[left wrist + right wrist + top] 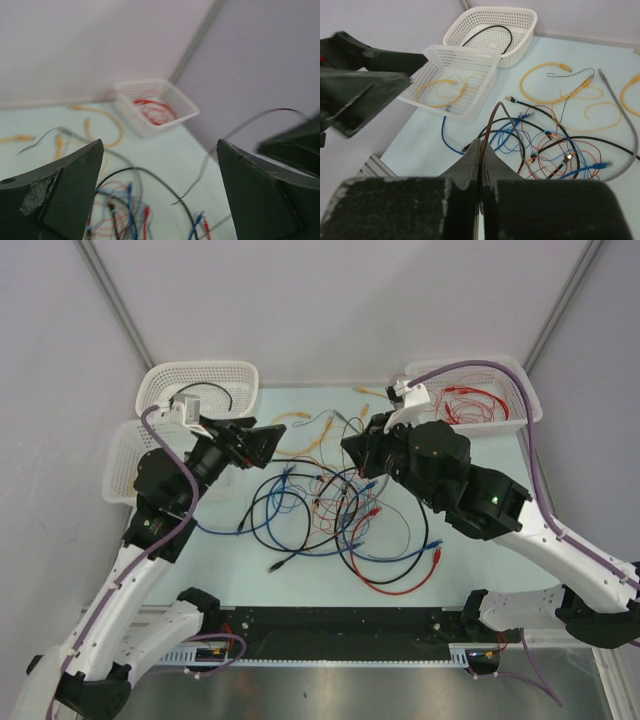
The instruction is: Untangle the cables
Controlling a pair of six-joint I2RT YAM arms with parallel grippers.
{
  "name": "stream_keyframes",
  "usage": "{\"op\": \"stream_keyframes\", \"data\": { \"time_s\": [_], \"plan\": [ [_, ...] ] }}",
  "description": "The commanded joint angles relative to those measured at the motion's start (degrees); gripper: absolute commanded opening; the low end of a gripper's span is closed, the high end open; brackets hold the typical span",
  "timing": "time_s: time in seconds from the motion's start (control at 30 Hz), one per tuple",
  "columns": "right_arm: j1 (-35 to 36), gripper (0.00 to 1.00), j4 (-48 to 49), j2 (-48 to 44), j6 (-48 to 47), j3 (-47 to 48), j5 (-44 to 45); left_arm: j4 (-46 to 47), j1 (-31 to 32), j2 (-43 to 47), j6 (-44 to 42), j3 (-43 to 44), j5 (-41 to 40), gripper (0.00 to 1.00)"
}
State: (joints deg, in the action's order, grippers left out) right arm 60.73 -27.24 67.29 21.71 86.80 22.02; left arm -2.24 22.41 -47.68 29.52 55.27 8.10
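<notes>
Top external view, starting from the arm bases: the table (230, 570) has the main tangle of cables (330, 510) sitting pretty much dead centre. A red cable (395, 585) loops out at the tangle's 5 o'clock. A black cable (252, 512) bulges out at 9 o'clock, and a blue cable (215, 530) trails off toward 8 o'clock, under the left arm.

Both arms lean in over the far side of the pile. The left pincer (270, 440) is up at about 10 o'clock from the tangle and the right pincer (350, 448) at about 12 o'clock, with the two facing each other.

Left wrist view shows the left pincer spread wide, with nothing between its fingers (65, 190), just cables on the table below.

Right wrist view shows the right pincer pressed together, pinching a thin wire (489, 122) that rises out of its tip and curves down into the pile.

Past the pincers, a few loose yellow cables (300, 438) lie apart from the tangle toward 12 o'clock.

Then the white baskets. The side basket (118, 440) at 9 o'clock holds a yellow cable. The far left basket (200, 368) at 11 o'clock has a black one in it. The far right basket (525, 400) at 1 o'clock holds a bundle of red ones.
</notes>
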Motion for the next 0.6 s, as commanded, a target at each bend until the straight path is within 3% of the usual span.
{"op": "stream_keyframes", "data": {
  "time_s": [0.0,0.23,0.4,0.57],
  "plan": [
    [-1.5,0.0,-1.7,-0.5,2.4,4.9,-2.6,20.5,5.2,0.0,-0.1,-1.2,12.8,1.0],
    [-2.0,0.0,-1.8,0.3,5.1,6.2,-5.8,30.4,17.1,-2.0,-5.4,-3.6,18.5,1.0],
    [-2.5,0.0,-1.3,0.3,6.0,6.5,-6.9,26.5,25.7,-5.0,-13.2,-3.5,18.6,0.98],
    [-2.5,0.0,-0.6,0.7,7.2,6.0,-8.8,28.1,27.9,-8.4,-14.3,-4.0,15.8,0.88]
  ]
}}
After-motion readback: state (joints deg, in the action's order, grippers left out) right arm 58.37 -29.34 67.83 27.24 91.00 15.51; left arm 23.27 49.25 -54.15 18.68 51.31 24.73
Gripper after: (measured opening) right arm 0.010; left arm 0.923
